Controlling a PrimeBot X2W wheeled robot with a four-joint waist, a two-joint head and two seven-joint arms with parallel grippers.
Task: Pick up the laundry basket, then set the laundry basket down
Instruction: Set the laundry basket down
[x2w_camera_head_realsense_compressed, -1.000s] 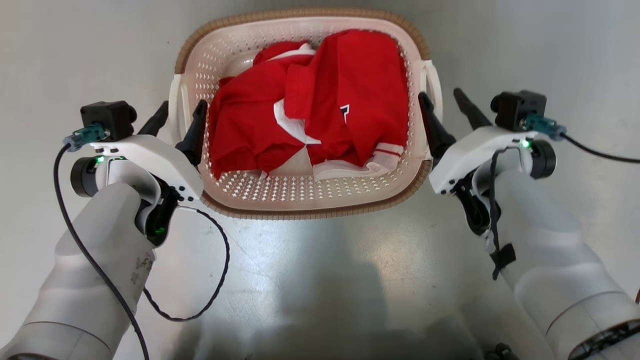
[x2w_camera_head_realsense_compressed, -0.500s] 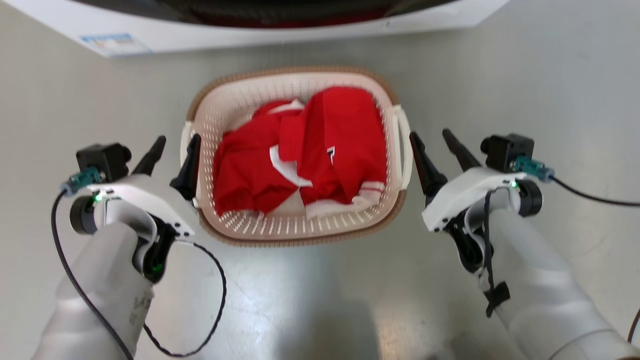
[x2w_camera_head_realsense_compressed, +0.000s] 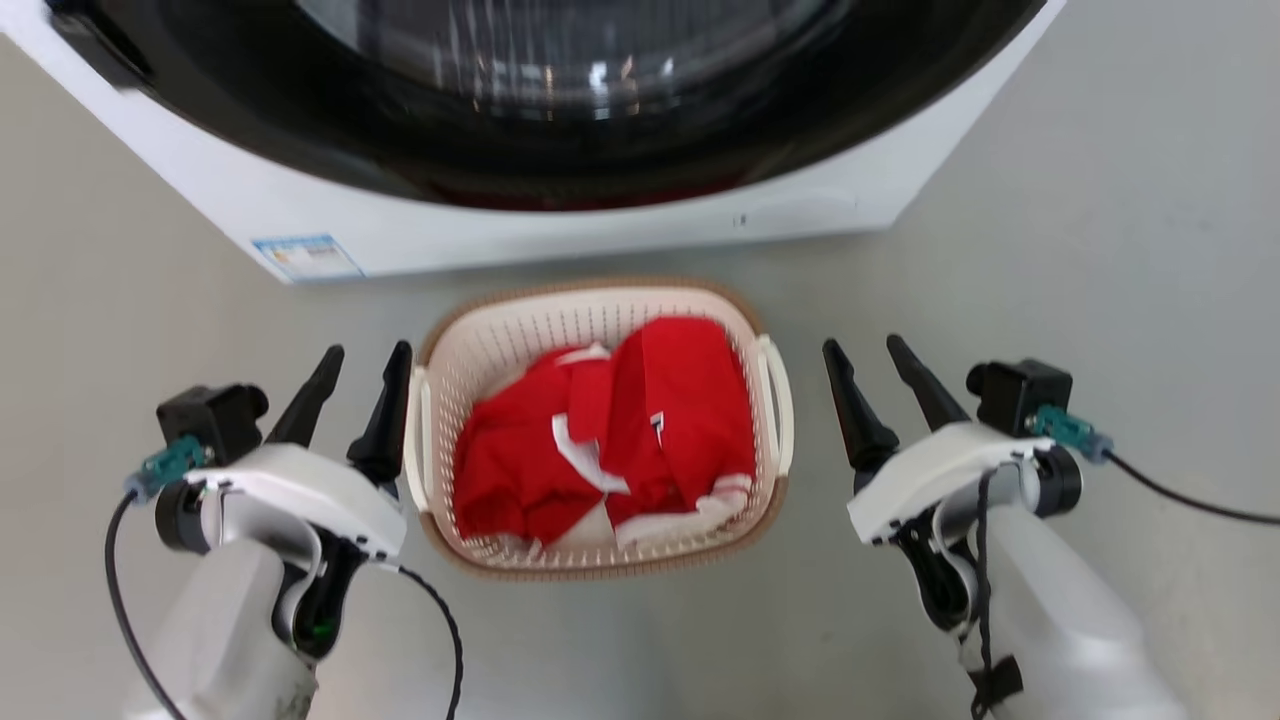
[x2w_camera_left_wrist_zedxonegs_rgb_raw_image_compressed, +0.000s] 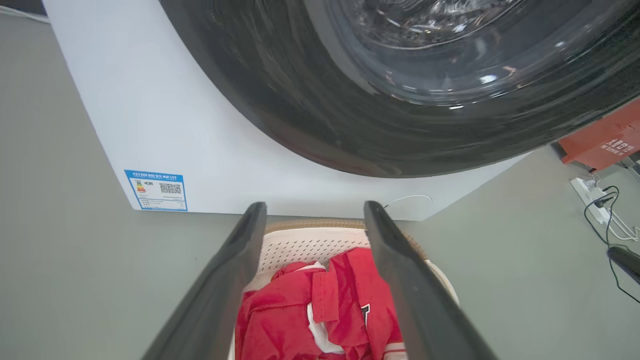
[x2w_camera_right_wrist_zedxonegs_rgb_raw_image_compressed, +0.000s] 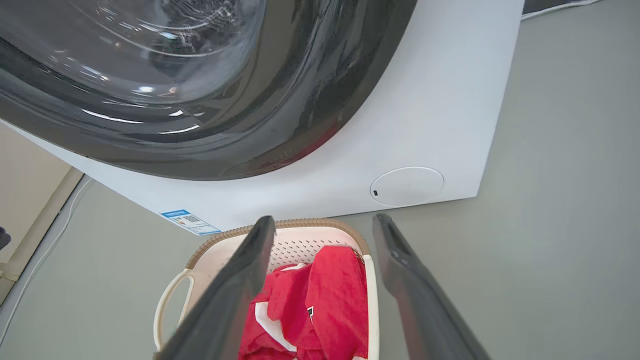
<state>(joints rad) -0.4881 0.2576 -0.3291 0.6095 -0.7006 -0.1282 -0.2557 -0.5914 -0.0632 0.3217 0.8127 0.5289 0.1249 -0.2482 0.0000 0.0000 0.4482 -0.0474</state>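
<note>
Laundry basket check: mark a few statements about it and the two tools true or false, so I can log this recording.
1. The laundry basket stands on the floor in front of the washing machine. True.
2. The basket is empty. False: red and white clothing lies inside it.
3. The left tool is shut on the basket. False: it is open and grasps nothing, both fingers just outside the basket's left side.
4. The right tool is open and apart from the basket's right side. True.
</note>
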